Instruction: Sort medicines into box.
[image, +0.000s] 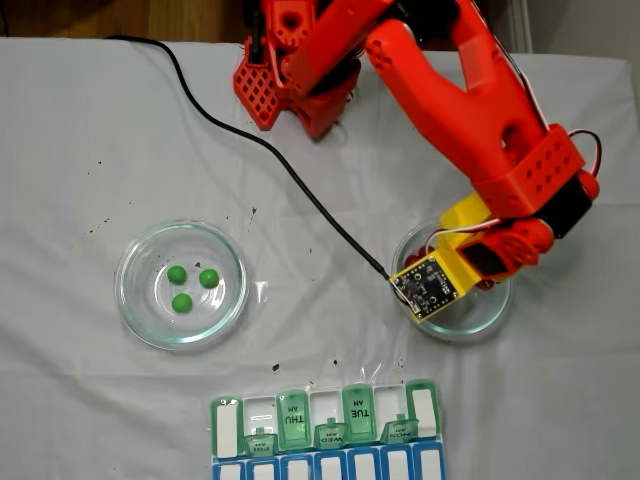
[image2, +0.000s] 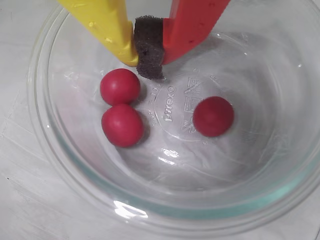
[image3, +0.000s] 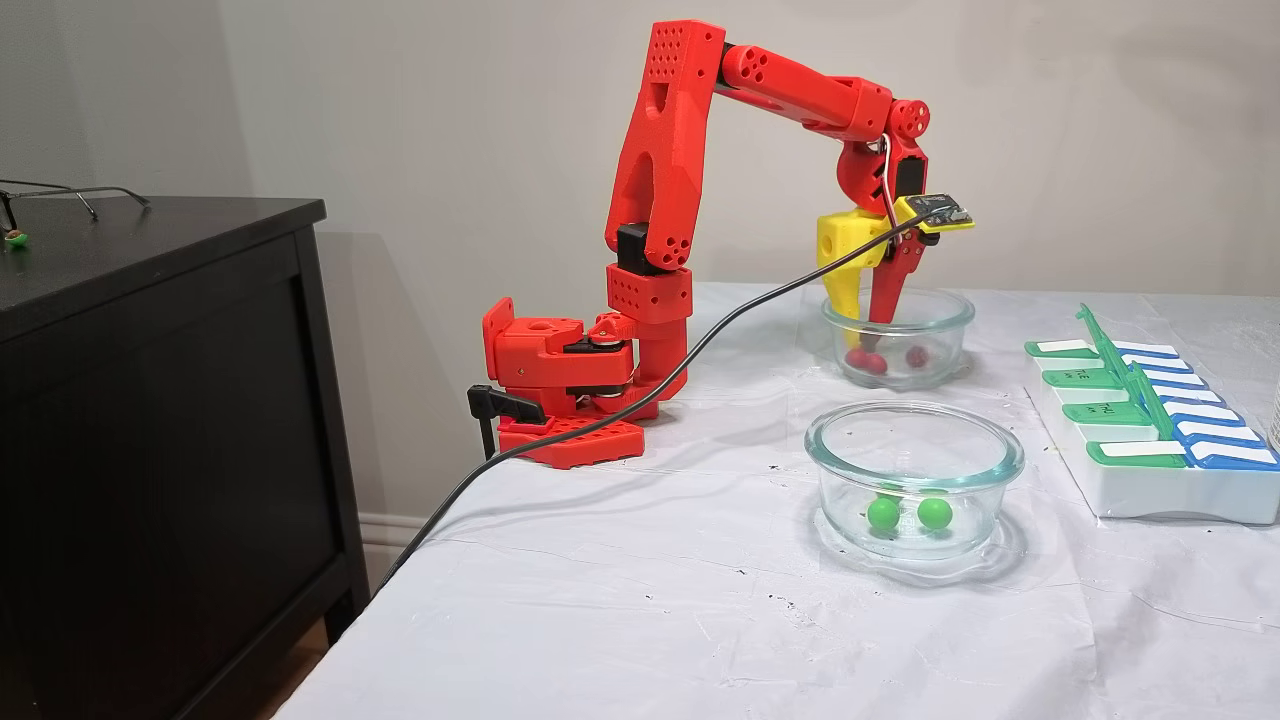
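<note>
Gripper: the gripper hangs inside the far glass dish, its yellow finger and red finger drawn narrow against a dark foam pad; it holds no pill.
Nearest red pills: in the wrist view two red pills sit touching each other just below and left of the fingertips, on the dish floor.
Third red pill: it lies apart, to the right of the pair, with bare glass all round it.
Step in hand: I judge this to be the pick of a first red pill, not yet begun.
How to do it well: the lone pill looks the easier target, since the touching pair may roll or be nudged together. The fingers need to spread before they drop, straddle one ball, and close slowly so the foam grips rather than flicks it.
Risk: round balls on smooth curved glass will likely skid towards the middle.
Green pills: three green pills rest in the other dish, well apart from the arm.
Box: the pill box stands beyond both dishes at the table edge, several green lids raised, compartments ready.
</note>
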